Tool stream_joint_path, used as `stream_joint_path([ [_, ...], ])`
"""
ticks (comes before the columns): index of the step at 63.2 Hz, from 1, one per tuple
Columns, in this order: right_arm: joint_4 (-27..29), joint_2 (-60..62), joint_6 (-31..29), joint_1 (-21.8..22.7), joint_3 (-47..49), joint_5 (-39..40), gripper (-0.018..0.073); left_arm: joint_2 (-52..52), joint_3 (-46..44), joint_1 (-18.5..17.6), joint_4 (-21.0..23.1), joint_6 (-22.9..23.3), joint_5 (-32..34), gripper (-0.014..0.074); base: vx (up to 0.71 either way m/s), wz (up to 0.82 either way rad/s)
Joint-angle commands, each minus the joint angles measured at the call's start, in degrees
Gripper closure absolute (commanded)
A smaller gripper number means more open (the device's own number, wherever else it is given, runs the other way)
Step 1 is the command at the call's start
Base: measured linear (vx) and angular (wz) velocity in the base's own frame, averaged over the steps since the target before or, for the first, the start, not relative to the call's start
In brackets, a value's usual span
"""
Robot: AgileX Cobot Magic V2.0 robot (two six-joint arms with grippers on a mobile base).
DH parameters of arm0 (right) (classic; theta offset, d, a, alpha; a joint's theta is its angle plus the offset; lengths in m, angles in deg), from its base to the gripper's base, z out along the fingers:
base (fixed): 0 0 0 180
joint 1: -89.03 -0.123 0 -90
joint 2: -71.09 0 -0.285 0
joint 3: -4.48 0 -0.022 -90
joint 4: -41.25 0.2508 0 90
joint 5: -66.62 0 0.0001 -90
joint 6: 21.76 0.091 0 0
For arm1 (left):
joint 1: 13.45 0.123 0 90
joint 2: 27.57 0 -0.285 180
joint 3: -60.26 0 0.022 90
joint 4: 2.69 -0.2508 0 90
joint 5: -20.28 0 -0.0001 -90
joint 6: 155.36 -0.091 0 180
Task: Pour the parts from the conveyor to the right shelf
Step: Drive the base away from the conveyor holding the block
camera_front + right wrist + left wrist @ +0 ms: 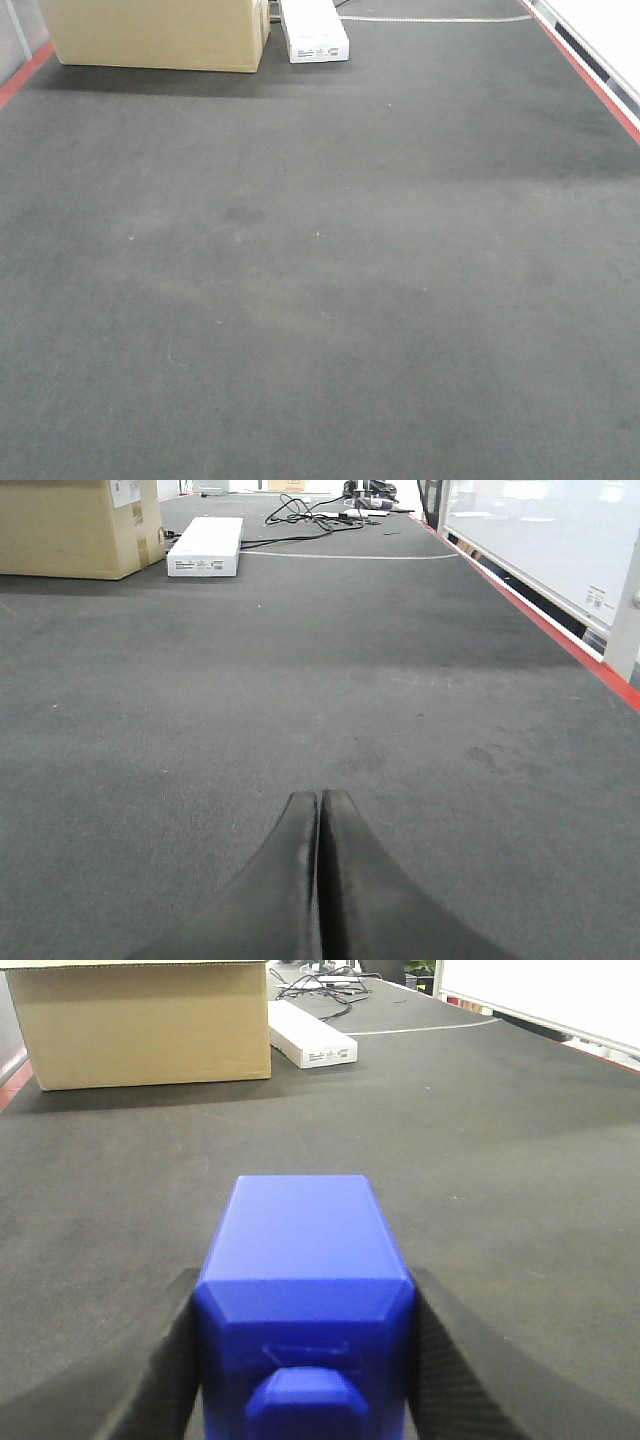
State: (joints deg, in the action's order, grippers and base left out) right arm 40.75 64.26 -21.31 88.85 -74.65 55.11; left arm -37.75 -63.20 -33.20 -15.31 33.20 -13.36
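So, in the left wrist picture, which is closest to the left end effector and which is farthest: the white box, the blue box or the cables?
1. Blue box: gripped by the left end effector itself.
2. White box: far ahead, beside the cardboard box.
3. Cables: farthest, at the back behind it.

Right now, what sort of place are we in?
Probably a lab or warehouse test floor: dark grey carpet edged with a red line, a big cardboard box, loose cables. Left tool grips a blue bin.
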Motion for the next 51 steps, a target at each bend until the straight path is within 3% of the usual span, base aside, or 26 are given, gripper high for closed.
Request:
stream_joint_path([
  [1,-0.3,0.6,-0.4,-0.1,-0.8,4.4,0.0568,-0.6,-1.2,0.1,-0.2,0.5,4.7,0.0603,-0.06,-0.02],
  [51,-0.3,0.6,-0.4,-0.1,-0.8,4.4,0.0568,-0.6,-1.2,0.1,-0.2,0.5,4.7,0.0603,-0.30,0.00],
])
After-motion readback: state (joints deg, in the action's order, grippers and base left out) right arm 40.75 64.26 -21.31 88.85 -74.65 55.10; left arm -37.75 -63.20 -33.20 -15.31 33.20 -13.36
